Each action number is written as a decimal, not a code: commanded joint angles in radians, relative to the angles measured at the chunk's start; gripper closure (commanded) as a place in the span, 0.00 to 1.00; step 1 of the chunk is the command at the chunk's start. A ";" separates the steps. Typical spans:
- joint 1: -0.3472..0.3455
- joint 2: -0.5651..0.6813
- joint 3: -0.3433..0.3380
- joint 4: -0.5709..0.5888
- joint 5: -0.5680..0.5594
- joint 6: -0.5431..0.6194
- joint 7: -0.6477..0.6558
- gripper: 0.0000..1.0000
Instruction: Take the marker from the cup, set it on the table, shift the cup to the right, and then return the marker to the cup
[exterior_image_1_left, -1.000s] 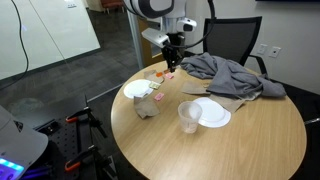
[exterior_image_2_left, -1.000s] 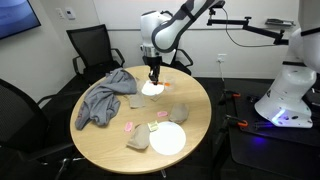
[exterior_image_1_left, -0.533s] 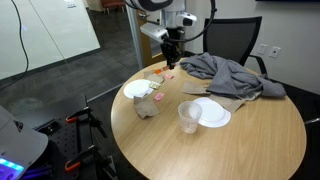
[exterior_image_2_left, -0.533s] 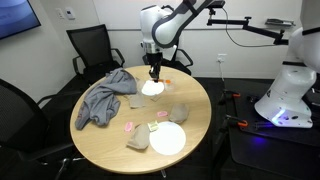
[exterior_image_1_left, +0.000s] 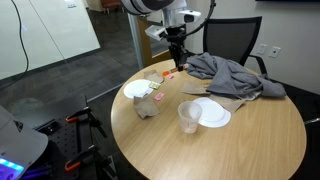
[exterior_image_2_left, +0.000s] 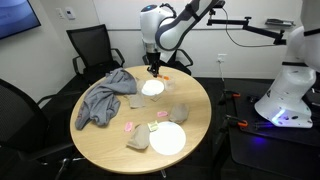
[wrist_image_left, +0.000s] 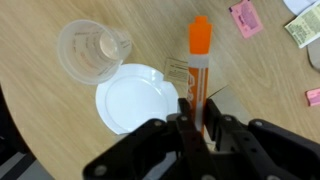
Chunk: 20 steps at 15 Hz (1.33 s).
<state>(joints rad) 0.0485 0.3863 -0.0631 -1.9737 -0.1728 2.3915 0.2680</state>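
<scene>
aloft over the round table (exterior_image_1_left: 235, 150), the arm's gripper (wrist_image_left: 200, 110) pinches the orange marker (wrist_image_left: 199, 55) between narrowed fingers. the near end of the pen is clamped and its free end points toward the top of the wrist view. the marker hangs clear of the wood, touching nothing but the fingers.

the cup (wrist_image_left: 90, 50), clear, upright and empty, stands on the table against the edge of a white plate (wrist_image_left: 135, 100). whether the two touch cannot be told from the wrist view. in an exterior view the same cup (exterior_image_1_left: 189, 117) sits just beside that plate, on the side nearer the camera, well below the raised gripper (exterior_image_1_left: 177, 60).

a second white plate (exterior_image_1_left: 137, 89) lies apart from the first, near the table's edge. a grey cloth (exterior_image_1_left: 235, 75) is heaped on the table in front of a black office chair (exterior_image_1_left: 235, 35). a pink packet (wrist_image_left: 245, 17) lies flat on the wood beyond the marker's tip. in both exterior views the gripper is above the table, on the side next to the cloth.
</scene>
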 joint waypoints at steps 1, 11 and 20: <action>0.076 -0.012 -0.072 -0.007 -0.124 0.014 0.201 0.95; 0.239 -0.004 -0.224 -0.001 -0.606 0.019 0.922 0.95; 0.210 0.007 -0.118 0.013 -1.033 -0.296 1.574 0.95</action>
<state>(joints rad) 0.2888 0.3902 -0.2434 -1.9730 -1.1353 2.2225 1.6944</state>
